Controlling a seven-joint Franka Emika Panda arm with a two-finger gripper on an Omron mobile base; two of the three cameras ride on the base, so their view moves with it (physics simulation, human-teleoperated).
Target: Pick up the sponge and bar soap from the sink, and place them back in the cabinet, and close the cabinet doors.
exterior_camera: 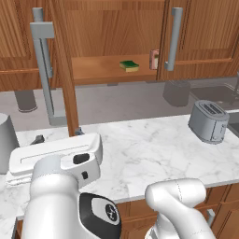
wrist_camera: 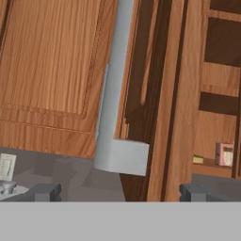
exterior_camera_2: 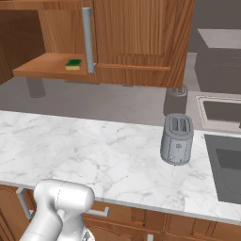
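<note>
The cabinet's shelf (exterior_camera: pixel 98 70) carries the green and yellow sponge (exterior_camera: pixel 129 66) (exterior_camera_2: pixel 73 64) (wrist_camera: pixel 198 159). The bar soap (exterior_camera: pixel 154 59) (wrist_camera: pixel 224 154) stands to its right, half hidden by the right cabinet door (exterior_camera: pixel 200 32). The left cabinet door (exterior_camera: pixel 65 74) is swung out, edge toward me, with its grey bar handle (exterior_camera: pixel 43 65) (wrist_camera: pixel 114 89). My gripper (exterior_camera: pixel 58 135) (wrist_camera: pixel 121 193) is open and holds nothing. It points at the lower end of that handle, whose bracket (wrist_camera: pixel 122 157) lies ahead between the fingertips (wrist_camera: pixel 44 192). The sink (exterior_camera_2: pixel 229 164) is at the far right.
A grey toaster (exterior_camera: pixel 208 120) (exterior_camera_2: pixel 177 139) stands on the marble counter (exterior_camera: pixel 149 154), with its reflection in the backsplash behind it. The grey vessel's reflection shows under the shelf's left end. A grey vessel (exterior_camera: pixel 6 140) is at the left edge.
</note>
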